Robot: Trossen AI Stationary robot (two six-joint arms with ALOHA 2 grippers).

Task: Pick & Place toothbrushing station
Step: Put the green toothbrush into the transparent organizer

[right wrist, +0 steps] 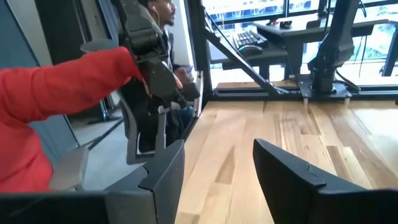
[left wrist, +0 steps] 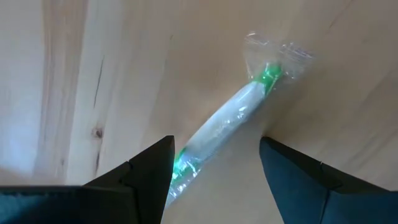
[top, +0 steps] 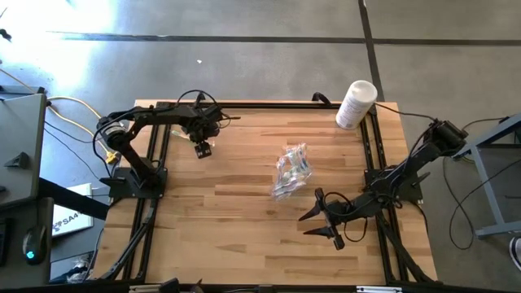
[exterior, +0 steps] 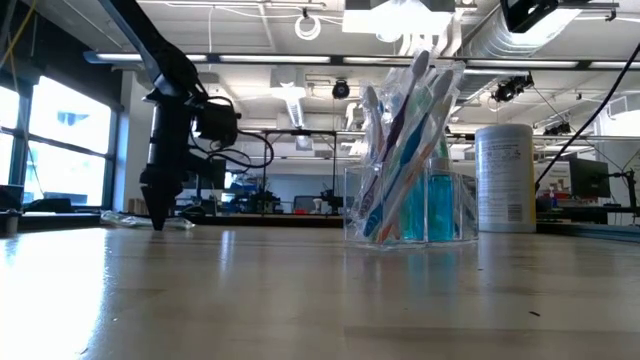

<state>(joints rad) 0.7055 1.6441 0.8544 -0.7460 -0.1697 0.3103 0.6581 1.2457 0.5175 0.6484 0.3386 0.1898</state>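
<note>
A green and white toothbrush (left wrist: 230,121) in a clear wrapper lies flat on the wooden table near its far left. My left gripper (left wrist: 216,142) points down over it, open, with one finger on each side of the brush, which lies slanted across the gap. It shows low over the table in the low view (exterior: 158,215) and in the high view (top: 202,149). In mid-table a clear container (exterior: 410,200) stands on its base, holding several toothbrushes and teal tubes (top: 291,171). My right gripper (top: 321,221) hangs level and open at the near right, holding nothing (right wrist: 217,149).
A white canister (top: 356,103) stands at the table's far right corner (exterior: 505,180). Black rails (top: 370,163) run along the table's sides. A person's red sleeve (right wrist: 56,87) shows beyond the table's edge in the right wrist view. The clear container stands between the two arms.
</note>
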